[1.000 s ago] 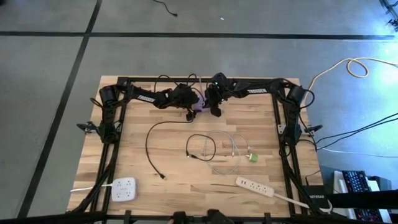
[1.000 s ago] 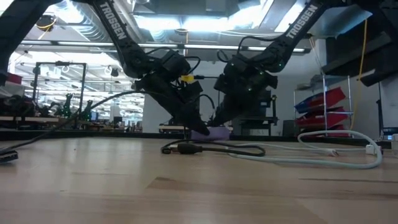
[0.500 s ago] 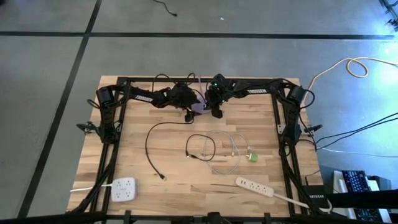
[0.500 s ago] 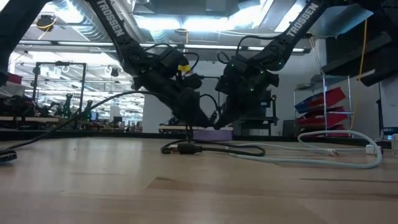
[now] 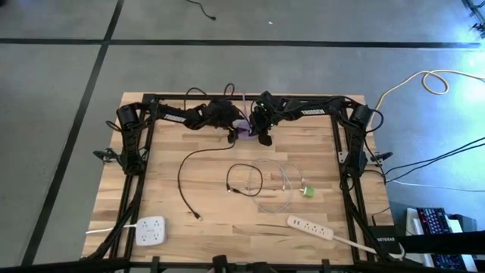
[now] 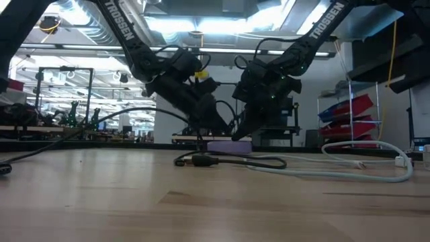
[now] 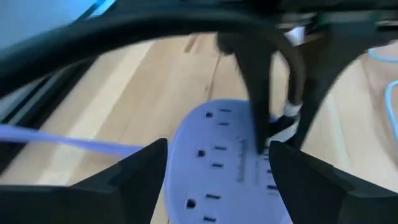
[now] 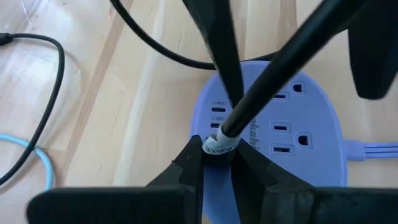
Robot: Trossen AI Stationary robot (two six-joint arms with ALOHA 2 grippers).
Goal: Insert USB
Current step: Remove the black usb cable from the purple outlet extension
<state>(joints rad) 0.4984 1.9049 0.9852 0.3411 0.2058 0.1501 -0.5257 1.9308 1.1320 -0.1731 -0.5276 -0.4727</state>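
Your right gripper [image 8: 219,163] is clenched on the black USB cable's plug [image 8: 217,143] at the round lavender power hub [image 8: 292,137] on the far counter [image 5: 220,212], so press straight down while your left gripper [image 7: 214,165] is raised above the hub, released.

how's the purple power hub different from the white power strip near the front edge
The purple power hub is round, while the white power strip is long and narrow. The hub lies at the far side between both arms, with the right gripper shut on a black cable's plug at its face; the strip lies alone by the near edge, with nothing plugged in. Both lie flat on the wooden table.
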